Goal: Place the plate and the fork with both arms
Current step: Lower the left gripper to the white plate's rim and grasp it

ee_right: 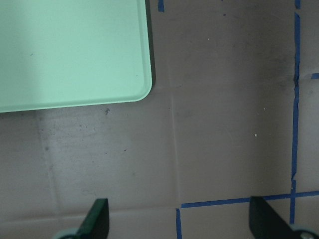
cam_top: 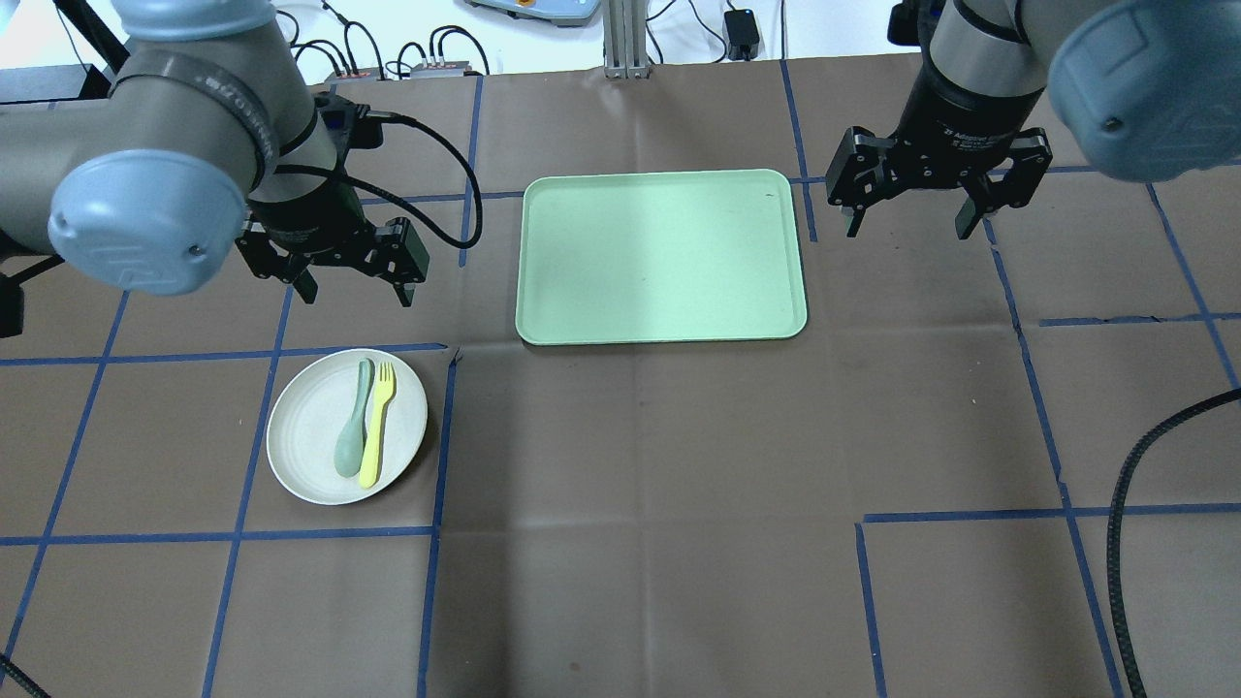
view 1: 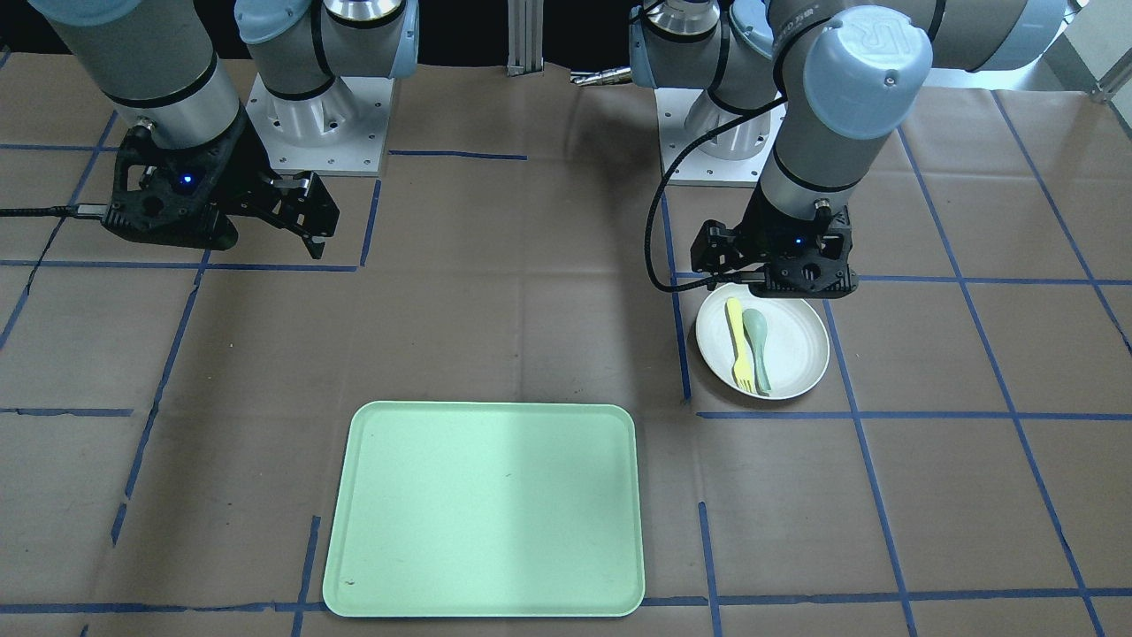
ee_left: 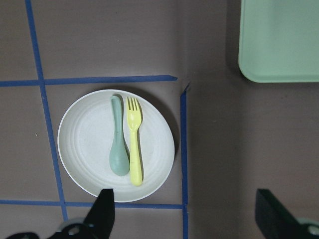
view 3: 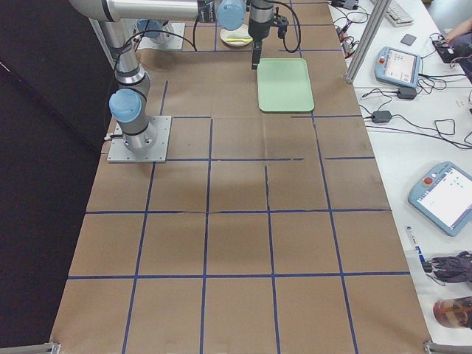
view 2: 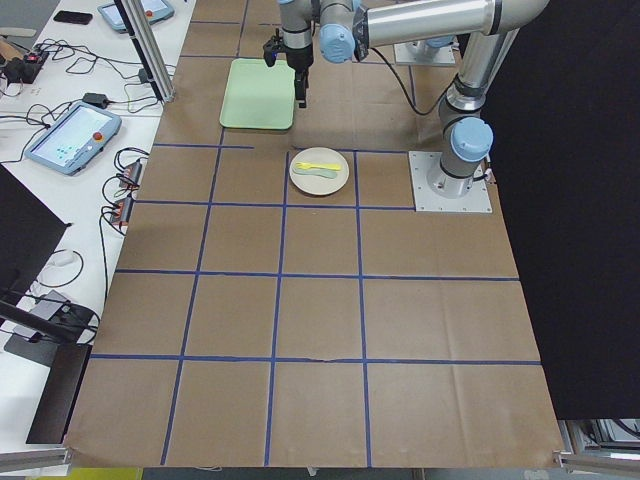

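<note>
The off-white plate point(cam_top: 310, 436) lies on the table on my left side, with the pale-yellow fork point(cam_top: 376, 427) and a grey-green spoon point(cam_top: 353, 431) side by side in it. My left gripper point(cam_top: 357, 293) is open and empty, above the table just past the plate's far edge. In the left wrist view the plate point(ee_left: 84, 144), fork point(ee_left: 134, 144) and spoon point(ee_left: 118, 144) lie ahead of the open fingers point(ee_left: 102, 211). My right gripper point(cam_top: 908, 230) is open and empty, above bare table to the right of the tray. The front view shows the plate point(view 1: 796, 354) and fork point(view 1: 737, 336) below the left gripper point(view 1: 774, 281).
A rectangular light-green tray point(cam_top: 664, 257) lies at the table's middle, between the two grippers, with nothing in it; its corner shows in the right wrist view point(ee_right: 70, 50). Blue tape lines grid the brown table cover. A black cable point(cam_top: 1144, 485) hangs at the right edge.
</note>
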